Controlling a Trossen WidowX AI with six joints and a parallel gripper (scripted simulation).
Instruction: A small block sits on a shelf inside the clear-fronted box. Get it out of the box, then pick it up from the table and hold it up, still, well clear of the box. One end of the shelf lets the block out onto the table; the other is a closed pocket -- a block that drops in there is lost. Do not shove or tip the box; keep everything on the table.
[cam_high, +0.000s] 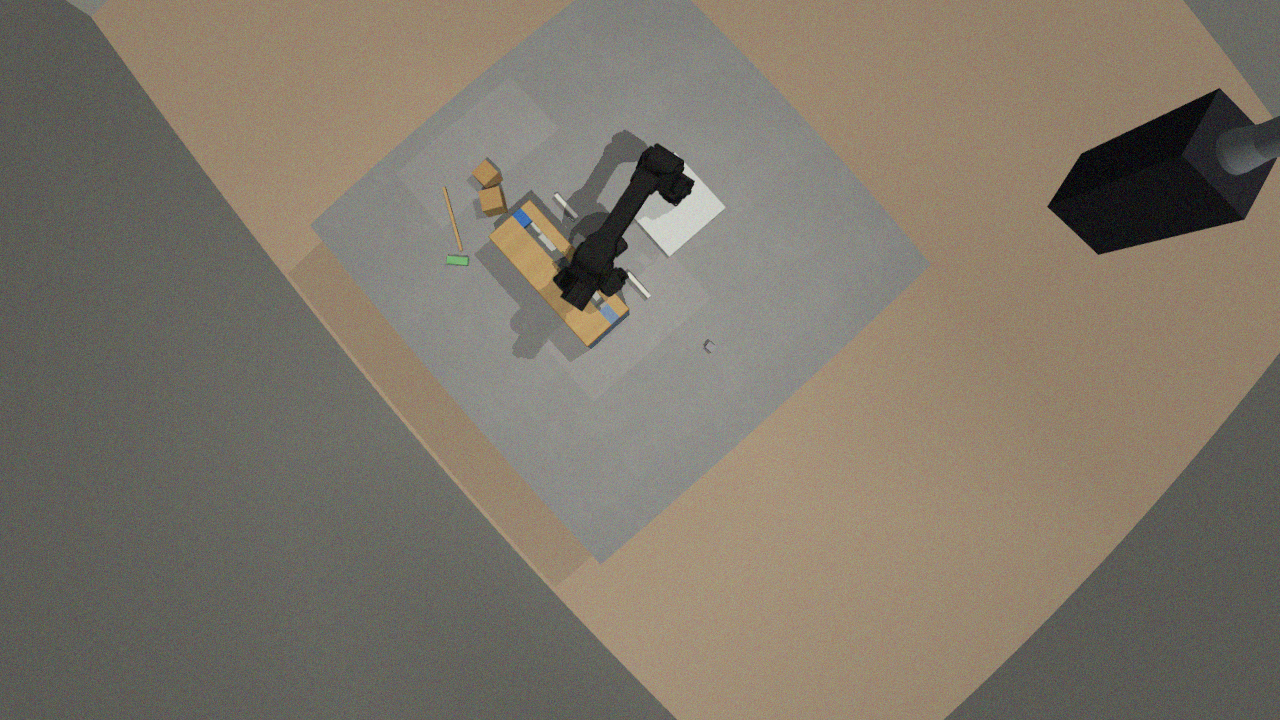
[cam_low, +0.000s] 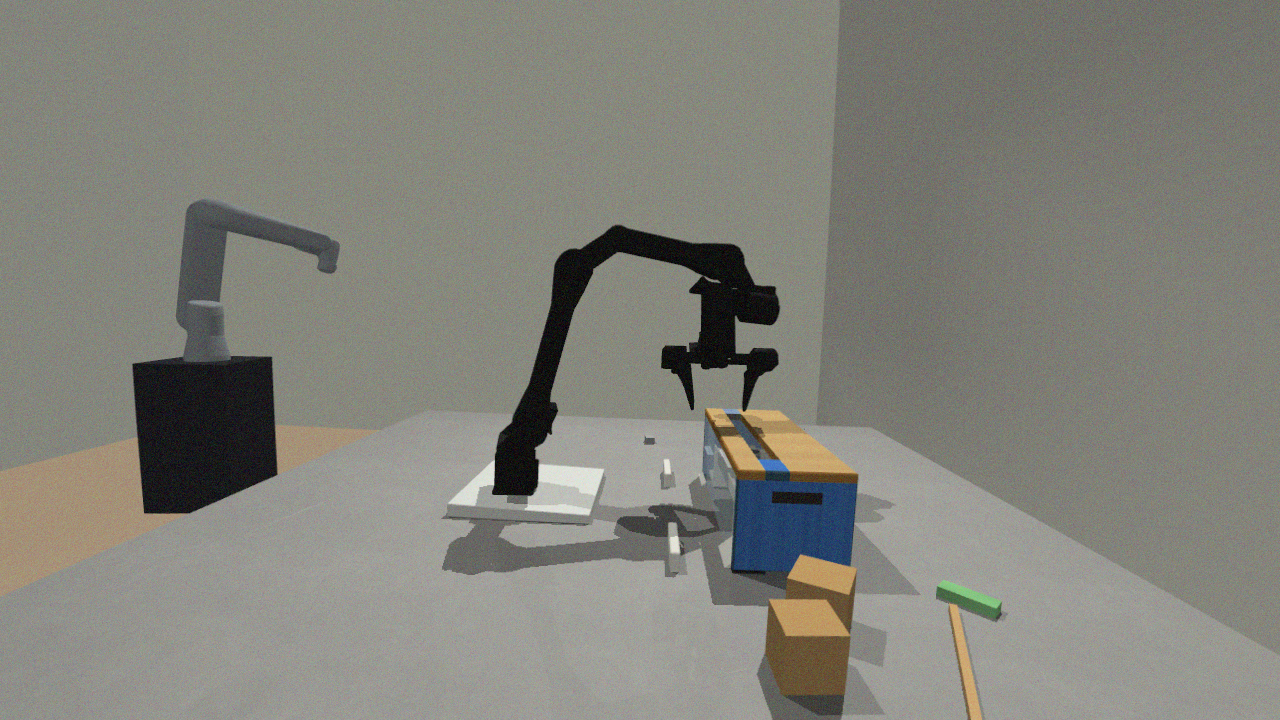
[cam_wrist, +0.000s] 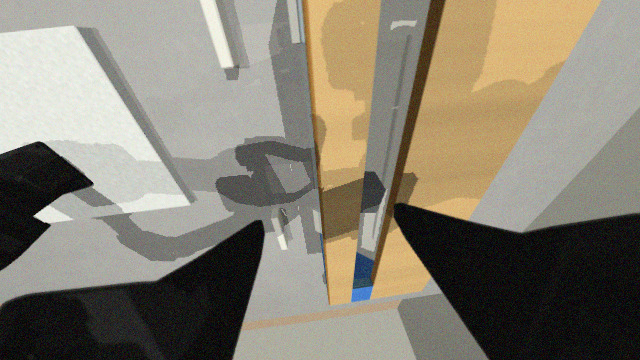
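- The grey table (cam_low: 313, 582) carried everything: the box, the arm's white base plate (cam_low: 572, 501), two tan cubes and some small bits.
- The black arm (cam_low: 546, 358) reached from its plate up and over to the box, wrist pointing down.
- The long box (cam_low: 792, 528) lay on the table with blue ends and a tan top, and a narrow slot ran along that top.
- The pincer (cam_low: 718, 402) hung just above the box's top, not touching it. Its two fingers were spread wide, with nothing between them.
- In the wrist view the fingertips straddled the slot and the tan strip beside it.
- The two tan cubes (cam_low: 805, 658) stood close together near the box's blue end, apart from the pincer.
- The small dark block (cam_wrist: 373, 187) was inside the box, seen down through the slot, in the pincer's shadow. It lay below the pincer, just ahead of the fingertips and between their lines, nearer the one on the picture's right.
- A tiny grey cube (cam_low: 649, 439) lay on the table, well apart from the box.
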